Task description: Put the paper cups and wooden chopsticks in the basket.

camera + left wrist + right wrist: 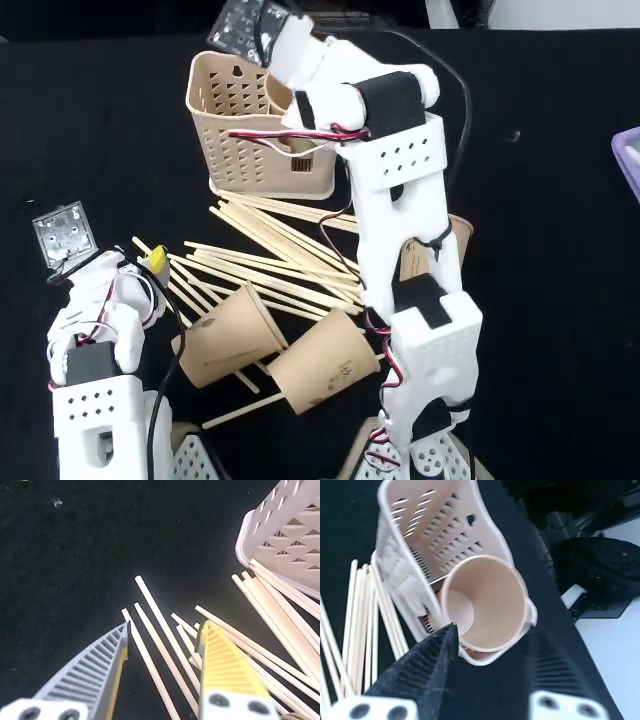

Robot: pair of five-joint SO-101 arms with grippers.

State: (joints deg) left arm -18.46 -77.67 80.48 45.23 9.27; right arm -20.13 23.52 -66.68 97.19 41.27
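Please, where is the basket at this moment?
In the high view the basket stands at the far side of the table, behind the pile of chopsticks, under the right pincer; a paper cup sits inside it.

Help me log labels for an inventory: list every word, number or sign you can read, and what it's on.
Brown paper cup lying nearer the left arm: small dark print, too blurred to read.
Brown paper cup lying beside it: small dark print, too blurred to read.
Beige perforated plastic basket, pale wooden chopsticks: no text.
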